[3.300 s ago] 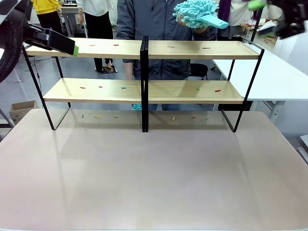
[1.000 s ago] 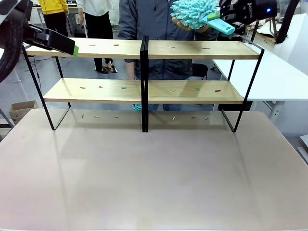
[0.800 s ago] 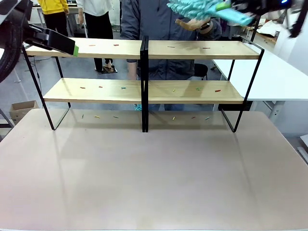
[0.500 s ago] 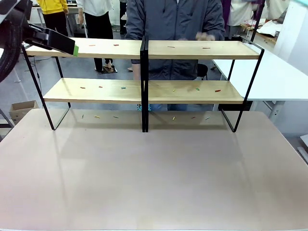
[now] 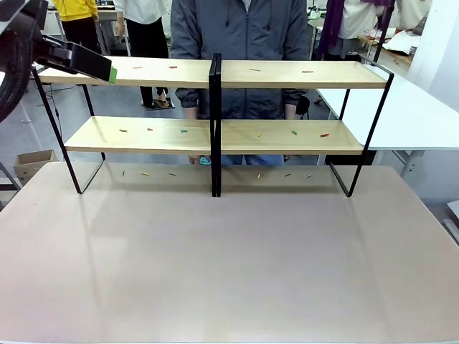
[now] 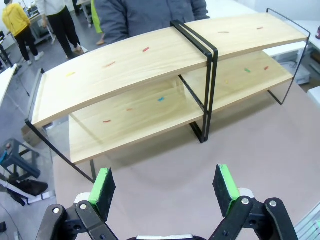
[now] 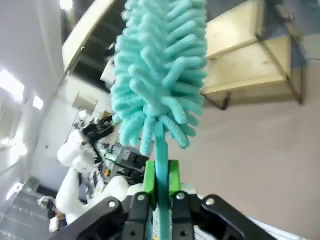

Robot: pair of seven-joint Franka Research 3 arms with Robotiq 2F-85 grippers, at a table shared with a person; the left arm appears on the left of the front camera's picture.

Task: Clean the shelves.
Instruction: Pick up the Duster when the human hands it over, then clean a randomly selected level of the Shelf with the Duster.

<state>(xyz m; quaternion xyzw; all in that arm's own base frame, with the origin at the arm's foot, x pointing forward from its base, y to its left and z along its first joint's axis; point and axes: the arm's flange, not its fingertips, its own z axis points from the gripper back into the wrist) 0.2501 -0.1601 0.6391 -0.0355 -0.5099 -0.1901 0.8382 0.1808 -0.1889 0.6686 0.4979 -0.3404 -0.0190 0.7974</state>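
The shelves [image 5: 215,75] stand at the table's far side, two light wood boards in a black frame, with small coloured scraps [image 5: 183,131] scattered on both boards. In the right wrist view my right gripper [image 7: 161,182] is shut on the handle of a fluffy teal duster [image 7: 160,70], held up in the air, with the shelves [image 7: 240,55] lying beyond it. My left gripper [image 5: 107,72] hovers by the top board's left end. In its wrist view the left gripper [image 6: 164,185] is open and holds nothing, above the shelves [image 6: 150,60].
A person in a grey jacket [image 5: 237,29] stands close behind the shelves, arms down. More scraps [image 5: 145,173] lie on the beige table [image 5: 229,272] under the rack. A white table [image 5: 409,107] stands at the right, and other people stand farther back.
The person held the duster up above the top board. My right gripper took it by the handle and carried it up out of the front view. The person's hands have dropped.
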